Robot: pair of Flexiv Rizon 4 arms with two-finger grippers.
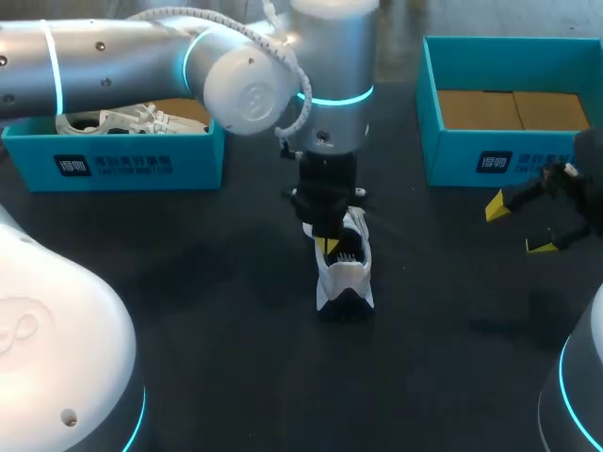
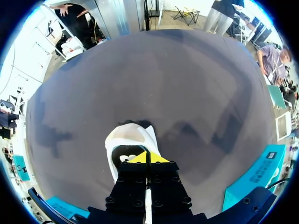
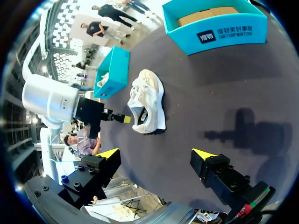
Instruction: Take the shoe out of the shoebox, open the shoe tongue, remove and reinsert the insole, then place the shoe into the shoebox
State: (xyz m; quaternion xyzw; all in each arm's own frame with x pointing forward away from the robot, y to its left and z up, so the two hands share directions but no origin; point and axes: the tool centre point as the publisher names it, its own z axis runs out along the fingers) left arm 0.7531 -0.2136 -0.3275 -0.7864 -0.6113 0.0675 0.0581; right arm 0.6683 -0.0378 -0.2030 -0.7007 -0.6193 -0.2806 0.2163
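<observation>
Centre of the dark surface [image 1: 217,320], out in the open: the white shoe [image 1: 347,278], well apart from both boxes. Straight above it, coming in from the left, the left arm, pointing down, left gripper [image 1: 330,247] right at the shoe's opening.

From the left wrist: yellow tips pressed tight together, no gap between them, left gripper [image 2: 147,157] closed and sitting just over the mouth of the shoe [image 2: 128,140]. Anything thin pinched between those tips? Impossible to tell from here.

Over to the right wrist: same shoe [image 3: 149,102] ahead on the surface, with the left gripper [image 3: 125,118] against its near end, one yellow tip showing. In the foreground, the right gripper [image 3: 156,154], fingers spread wide, nothing between them.

Back in the head view: right gripper [image 1: 518,226] off at the right side, high over the surface, open, well apart from the shoe. Behind it, the right shoebox [image 1: 490,155], teal, only brown cardboard showing inside; seen again from the right wrist [image 3: 224,30]. Far left, the left shoebox [image 1: 113,165], teal too, with a second shoe [image 1: 122,121] lying in it, white and laced.
</observation>
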